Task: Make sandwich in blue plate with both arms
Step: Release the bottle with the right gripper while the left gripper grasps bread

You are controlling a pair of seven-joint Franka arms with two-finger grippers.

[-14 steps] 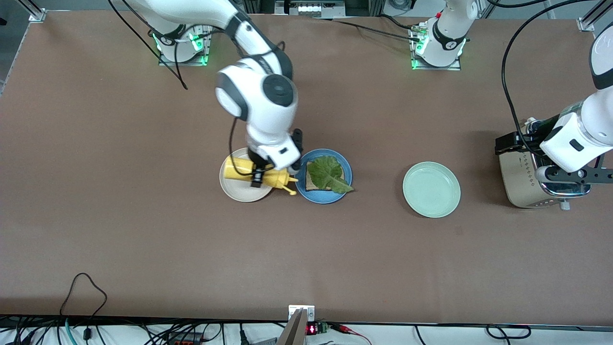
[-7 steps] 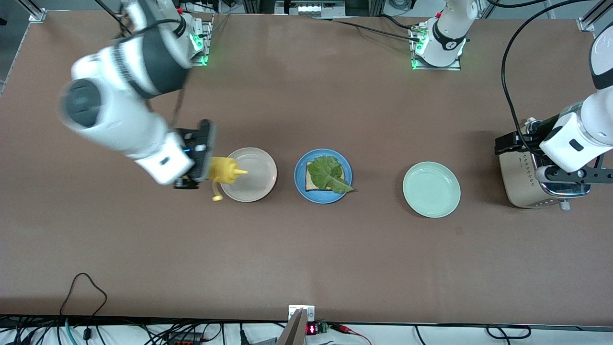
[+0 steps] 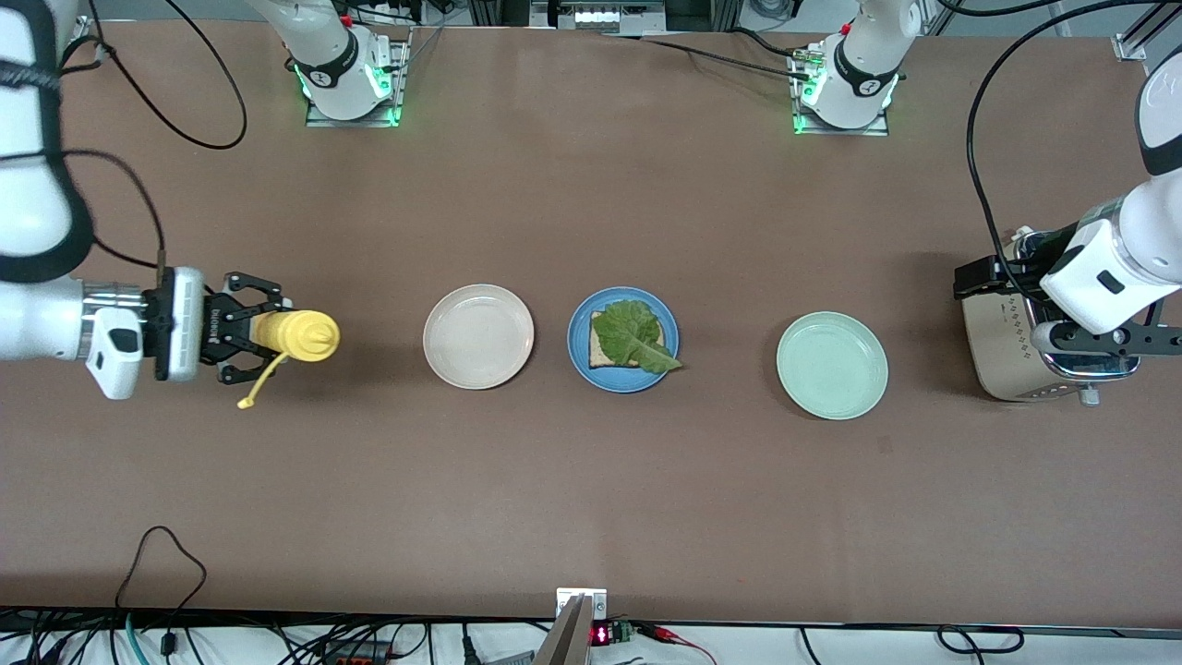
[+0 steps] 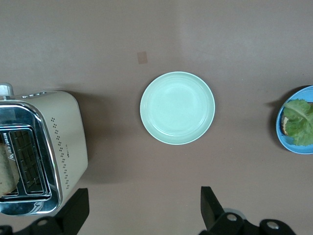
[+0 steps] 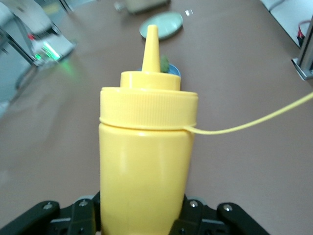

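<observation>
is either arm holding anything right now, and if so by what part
The right tool holds the yellow squeeze bottle by its lower body, nozzle toward the plates. The left tool, open over the toaster, holds nothing.

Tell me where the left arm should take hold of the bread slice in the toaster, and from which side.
Grip the bread slice by its top edge, coming straight down from above. It stands upright in a slot of the toaster, so only that edge is reachable. The left gripper hangs open above the toaster; fingers should probably straddle the slice's thin faces.
</observation>
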